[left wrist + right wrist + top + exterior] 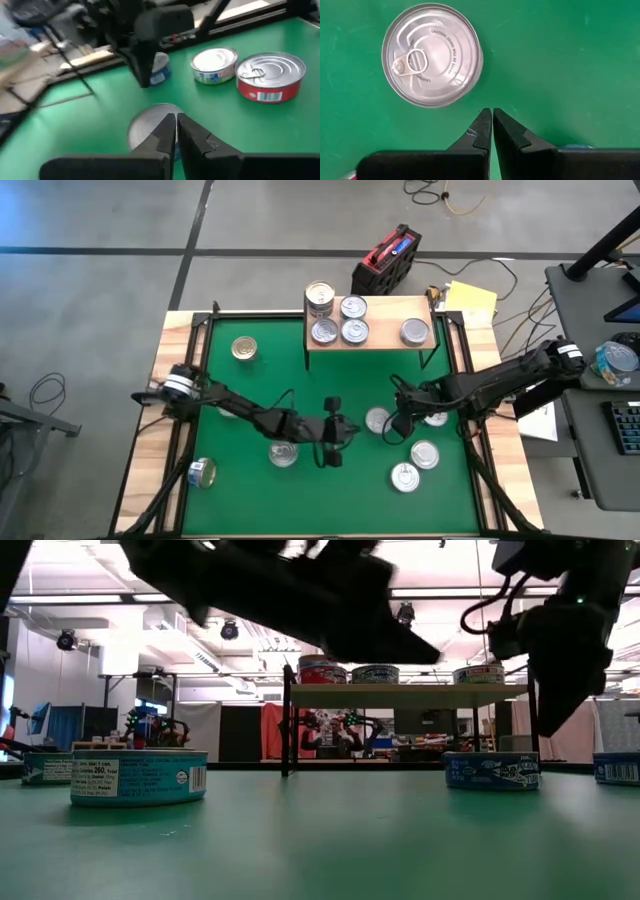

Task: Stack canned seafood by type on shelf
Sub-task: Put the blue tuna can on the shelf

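Green mat point(290, 375) | loose cans point(424, 454) around both arms | both fingers together, empty

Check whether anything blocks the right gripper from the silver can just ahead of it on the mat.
Nothing visible does. In the right wrist view the right gripper, fingers shut, points at bare green mat, with the silver can just ahead and to one side, pull-tab up. The fingers would need to open first.

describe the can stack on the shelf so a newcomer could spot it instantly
Find the small light-wood shelf on black legs at the far edge of the green mat. Six round metal cans sit on it; go to its left end. The stack of two cans there stands clearly higher than the flat silver-topped tins beside it.
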`<state>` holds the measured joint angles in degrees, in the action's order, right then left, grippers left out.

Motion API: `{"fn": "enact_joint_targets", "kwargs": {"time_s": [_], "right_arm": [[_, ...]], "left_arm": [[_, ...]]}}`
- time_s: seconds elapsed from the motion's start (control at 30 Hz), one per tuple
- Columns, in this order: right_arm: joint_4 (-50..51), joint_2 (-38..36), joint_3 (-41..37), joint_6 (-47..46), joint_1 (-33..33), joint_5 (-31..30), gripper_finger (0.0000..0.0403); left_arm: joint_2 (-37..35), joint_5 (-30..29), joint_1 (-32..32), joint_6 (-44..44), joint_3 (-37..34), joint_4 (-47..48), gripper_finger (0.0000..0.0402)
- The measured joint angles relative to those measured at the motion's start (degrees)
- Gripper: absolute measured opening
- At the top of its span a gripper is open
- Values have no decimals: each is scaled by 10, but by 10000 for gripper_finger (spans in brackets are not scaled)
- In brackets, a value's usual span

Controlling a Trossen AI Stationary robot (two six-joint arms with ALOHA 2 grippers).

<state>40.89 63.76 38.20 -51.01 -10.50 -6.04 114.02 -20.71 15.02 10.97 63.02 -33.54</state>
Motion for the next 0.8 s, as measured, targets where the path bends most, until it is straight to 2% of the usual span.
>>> {"fn": "enact_joint_targets", "kwargs": {"time_s": [0.07,0.27,0.57,0.8], "right_arm": [[-24,-2,-13,0,0,0,9],[-77,-5,-35,5,0,0,9],[-138,-7,-60,16,0,-2,17],[-145,-7,-62,15,0,-21,69]], "left_arm": [[23,19,-9,-4,28,8,0],[79,23,-28,-1,102,95,0],[92,23,-38,-21,111,123,0],[105,23,-43,-29,112,123,0]]}}
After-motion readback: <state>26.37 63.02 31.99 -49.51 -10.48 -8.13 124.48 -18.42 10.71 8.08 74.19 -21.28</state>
